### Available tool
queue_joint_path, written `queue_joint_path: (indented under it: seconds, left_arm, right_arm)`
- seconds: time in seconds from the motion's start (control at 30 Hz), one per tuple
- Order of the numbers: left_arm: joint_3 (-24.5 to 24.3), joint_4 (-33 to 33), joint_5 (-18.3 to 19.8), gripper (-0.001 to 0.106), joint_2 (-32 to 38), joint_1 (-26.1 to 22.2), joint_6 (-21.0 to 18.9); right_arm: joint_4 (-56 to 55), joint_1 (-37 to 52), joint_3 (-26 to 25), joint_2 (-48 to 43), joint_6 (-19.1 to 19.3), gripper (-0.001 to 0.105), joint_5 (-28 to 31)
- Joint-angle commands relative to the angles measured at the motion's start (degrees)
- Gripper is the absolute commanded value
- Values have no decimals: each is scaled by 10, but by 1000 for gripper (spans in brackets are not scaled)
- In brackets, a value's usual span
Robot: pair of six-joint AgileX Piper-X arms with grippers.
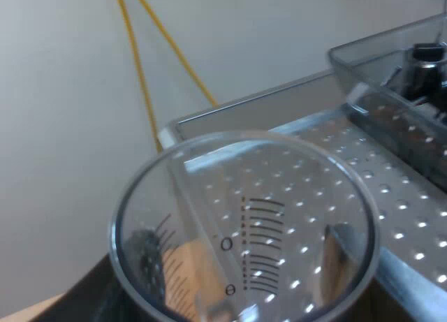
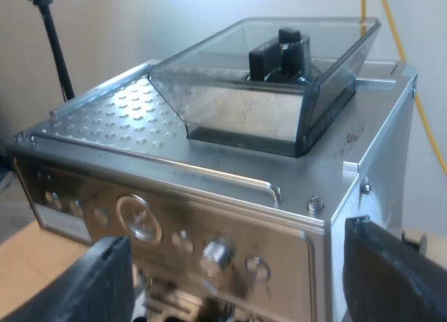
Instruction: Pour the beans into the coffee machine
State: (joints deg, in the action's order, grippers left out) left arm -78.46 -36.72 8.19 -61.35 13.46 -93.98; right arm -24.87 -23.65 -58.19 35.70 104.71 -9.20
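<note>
The left gripper [image 1: 243, 251] clasps the glass [image 1: 244, 196], with the hopper [image 1: 391, 70] just beyond. Carry the glass over the hopper's rim before tipping it. The right gripper [image 2: 244, 276] hangs wide open and empty, facing the machine [image 2: 209, 196].

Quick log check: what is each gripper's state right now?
Left gripper: closed on the measuring glass.
Right gripper: open, holding nothing.

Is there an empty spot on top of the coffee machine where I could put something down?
Yes: the dimpled metal plate on the espresso machine, bordered by the bean hopper and the front rail, is bare. The hopper takes up the other part of the top. The front is crowded with knobs. The measuring glass is close by that plate.
</note>
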Motion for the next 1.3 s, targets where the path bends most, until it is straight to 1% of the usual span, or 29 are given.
queue_joint_path:
  seconds: [0.03, 0.1, 0.13, 0.27, 0.33, 0.43, 0.53, 0.57, 0.67, 0.77, 0.83, 0.97, 1.07, 1.13, 1.2, 1.3]
  left_arm:
    - [-22, 9, -14, 24, -19, 19, -4]
    - [-45, 9, -27, 24, -44, 40, -4]
    - [-49, 9, -29, 24, -48, 42, -4]
    - [-93, 9, -33, 24, -92, 60, -4]
    - [-114, 9, -33, 24, -113, 62, -4]
    - [-120, 9, -33, 24, -118, 62, -4]
    - [-170, 3, -35, 24, -167, 62, 14]
    - [-173, 2, -35, 24, -170, 62, 14]
    - [-203, -21, -37, 24, -197, 62, 17]
    - [-235, -49, -39, 24, -225, 62, 27]
    - [-258, -65, -57, 24, -246, 66, 27]
    - [-277, -67, -63, 24, -267, 77, 29]
    - [-288, -67, -91, 24, -280, 95, 31]
    - [-299, -67, -118, 24, -292, 110, 51]
    - [-308, -67, -129, 24, -301, 121, 67]
    - [-327, -67, -146, 24, -319, 136, 79]
  right_arm:
    - [43, 0, -10, -5, 11, 64, 9]
    - [66, 0, -10, -5, 24, 64, 23]
    - [69, 0, -10, -5, 25, 64, 27]
    - [81, 0, -10, -5, 26, 64, 29]
    - [81, 0, -10, -5, 26, 64, 29]
    - [81, 0, -10, -5, 26, 64, 29]
    - [80, 0, -10, -5, 26, 64, 29]
    - [80, 0, -10, -5, 26, 64, 29]
    - [80, 0, -10, -5, 26, 64, 29]
    - [80, 0, -10, -5, 26, 64, 29]
    - [80, 0, -10, -5, 26, 64, 29]
    - [80, 0, -10, -5, 26, 64, 29]
    - [80, 0, -10, -5, 26, 64, 29]
    - [80, 0, -10, -5, 26, 64, 29]
    - [80, 0, -10, -5, 26, 64, 29]
    - [78, 0, -10, -5, 26, 64, 29]
